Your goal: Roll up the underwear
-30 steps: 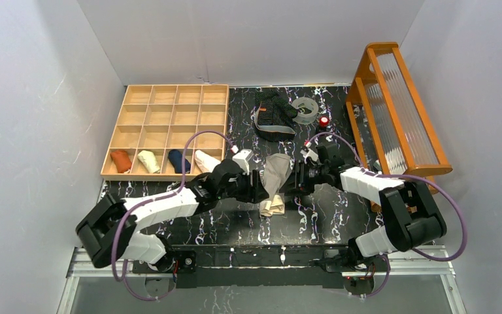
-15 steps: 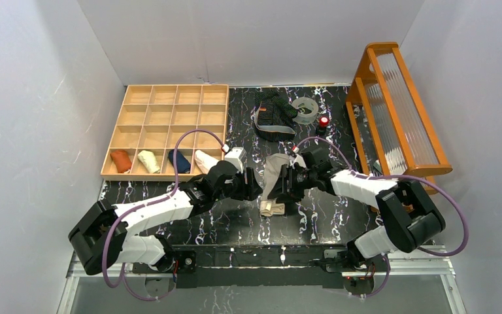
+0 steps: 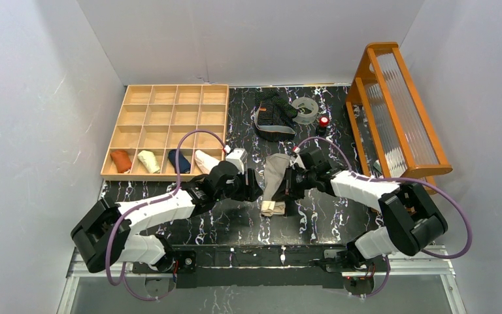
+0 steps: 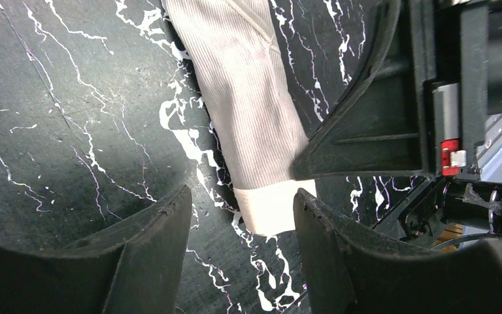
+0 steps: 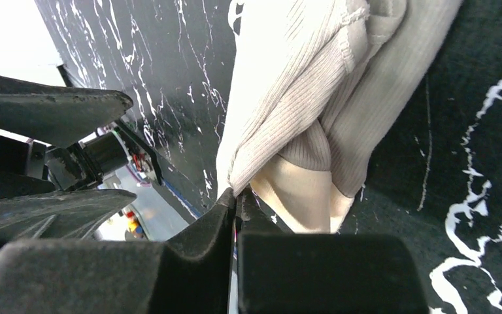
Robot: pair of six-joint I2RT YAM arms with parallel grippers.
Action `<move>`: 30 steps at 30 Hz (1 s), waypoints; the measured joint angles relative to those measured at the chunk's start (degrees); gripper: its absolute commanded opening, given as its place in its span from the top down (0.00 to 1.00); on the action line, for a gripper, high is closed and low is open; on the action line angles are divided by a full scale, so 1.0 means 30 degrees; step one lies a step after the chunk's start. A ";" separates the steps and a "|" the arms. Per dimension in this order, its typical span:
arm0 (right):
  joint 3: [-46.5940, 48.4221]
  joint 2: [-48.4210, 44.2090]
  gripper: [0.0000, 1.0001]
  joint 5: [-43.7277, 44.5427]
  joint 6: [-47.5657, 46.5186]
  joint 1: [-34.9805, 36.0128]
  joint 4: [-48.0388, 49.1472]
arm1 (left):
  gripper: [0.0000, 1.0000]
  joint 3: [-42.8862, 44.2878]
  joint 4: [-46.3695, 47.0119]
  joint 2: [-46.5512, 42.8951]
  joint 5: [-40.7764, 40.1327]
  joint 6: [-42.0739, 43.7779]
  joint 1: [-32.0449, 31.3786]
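Observation:
The beige-grey underwear (image 3: 275,175) lies folded into a long strip at mid-table, its cream waistband end (image 3: 272,208) nearest me. My right gripper (image 3: 287,186) is at the strip's right edge. In the right wrist view its jaws (image 5: 236,194) are shut, pinching the ribbed cloth's (image 5: 301,78) edge just above the waistband. My left gripper (image 3: 257,188) sits low on the strip's left side. It is open (image 4: 242,196), with the cloth (image 4: 248,98) and waistband (image 4: 276,208) just beyond its fingertips. The black striped underwear (image 3: 273,114) lies loose at the back.
A wooden compartment tray (image 3: 170,98) at back left holds several rolled garments in its front row. A clear tape ring (image 3: 306,108) and a small red-topped object (image 3: 323,122) sit beside the striped garment. An orange rack (image 3: 399,111) stands along the right side.
My right gripper moved left onto the beige-grey underwear's edge, then shut on it. My left gripper shifted slightly and stays open.

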 measured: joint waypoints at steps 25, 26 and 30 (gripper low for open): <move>-0.1800 -0.1916 0.47 0.2892 -0.0823 -0.0393 -0.0976 | 0.43 -0.1639 0.5209 0.4014 0.4648 -0.0801 -0.0007; -0.1800 -0.2353 0.46 0.2900 -0.0903 -0.0430 -0.1115 | 0.43 -0.1639 0.5377 0.4065 0.4699 -0.0823 -0.0007; -0.1690 -0.4473 0.37 0.2929 -0.1137 -0.0729 -0.1632 | 0.43 -0.1639 0.5712 0.4240 0.4838 -0.0940 -0.0007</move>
